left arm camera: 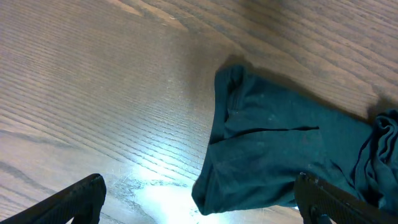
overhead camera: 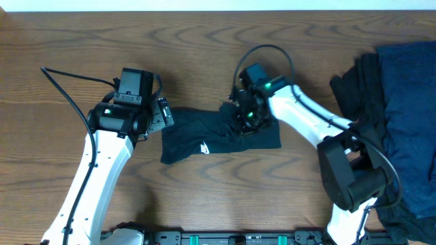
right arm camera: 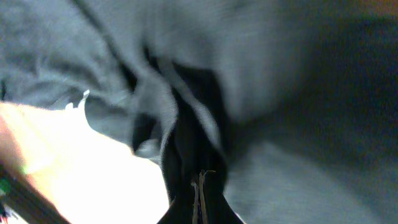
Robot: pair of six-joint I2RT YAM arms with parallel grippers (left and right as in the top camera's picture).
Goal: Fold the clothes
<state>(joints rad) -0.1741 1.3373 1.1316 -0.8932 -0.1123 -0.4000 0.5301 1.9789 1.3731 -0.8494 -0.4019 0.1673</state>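
While the right gripper (overhead camera: pixel 245 116) moves shut and empty just over a bunched fold of the black T-shirt (overhead camera: pixel 194 141) on the table (overhead camera: pixel 204 41), its white arm (overhead camera: pixel 306 112) angling back toward the dark garment pile (overhead camera: pixel 402 102), the left gripper (left arm camera: pixel 199 190) hovers spread wide over the shirt's left end.

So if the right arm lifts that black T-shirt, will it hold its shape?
Probably not: the black T-shirt wrinkles and bunches at the right gripper, so it should drape limply. It looks thin, so likely light. It may slide on the smooth table.
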